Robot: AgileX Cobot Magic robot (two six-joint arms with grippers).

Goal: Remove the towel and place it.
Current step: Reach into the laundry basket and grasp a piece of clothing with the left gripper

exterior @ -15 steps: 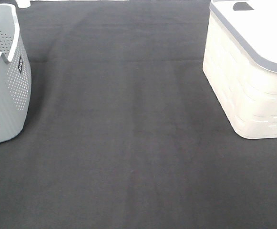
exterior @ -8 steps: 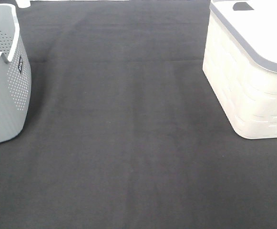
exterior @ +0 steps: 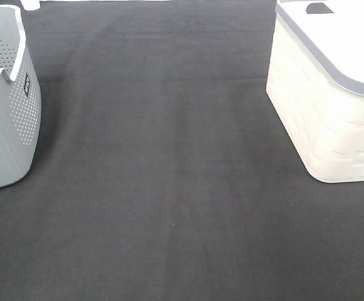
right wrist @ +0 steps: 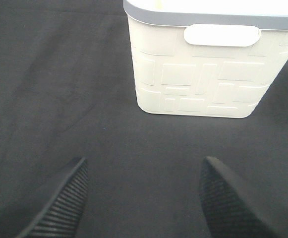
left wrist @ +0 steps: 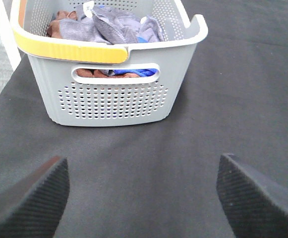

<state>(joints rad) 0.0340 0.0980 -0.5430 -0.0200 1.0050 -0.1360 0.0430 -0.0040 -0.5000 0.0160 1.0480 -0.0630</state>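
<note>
The towel (left wrist: 115,26), a crumpled grey-lavender cloth, lies on top of other fabrics inside a grey perforated basket (left wrist: 119,99) with a yellow rim strip. That basket (exterior: 6,106) stands at the left edge of the exterior high view, where neither arm shows. My left gripper (left wrist: 143,198) is open and empty, hovering over the black mat a short way in front of the basket. Facing a white basket (right wrist: 208,74), my right gripper (right wrist: 144,198) is open too, with nothing between its fingers.
The white basket (exterior: 332,94) with a grey rim stands at the right of the exterior high view. A black mat (exterior: 169,175) covers the table between the two baskets. Brown and blue fabrics (left wrist: 129,73) show through the grey basket's handle slot.
</note>
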